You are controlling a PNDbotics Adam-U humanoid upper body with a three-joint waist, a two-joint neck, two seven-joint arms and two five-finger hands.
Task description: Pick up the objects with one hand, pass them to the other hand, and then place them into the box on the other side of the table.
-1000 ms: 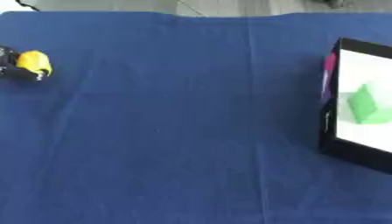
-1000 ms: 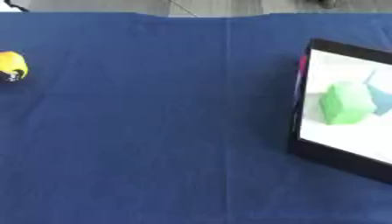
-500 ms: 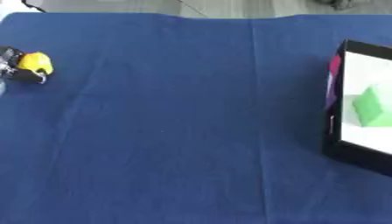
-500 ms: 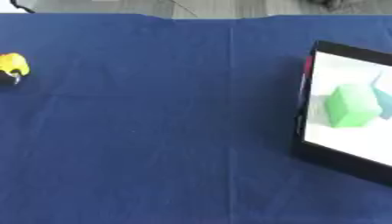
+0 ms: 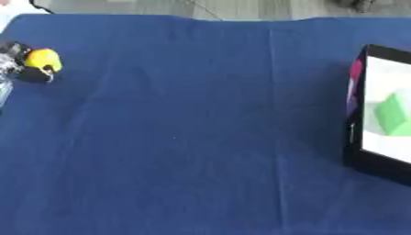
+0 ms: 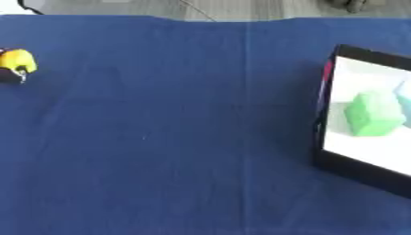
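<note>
Holding one yellow object (image 5: 42,58), left hand (image 5: 16,64), one box (image 6: 325,137), one green block (image 6: 373,114) inside

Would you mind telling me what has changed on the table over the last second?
Very little. The yellow object stays at the table's left edge, held by the left hand, whose fingers are too unclear to judge. The box on the right and the green block inside it are unmoved.
</note>
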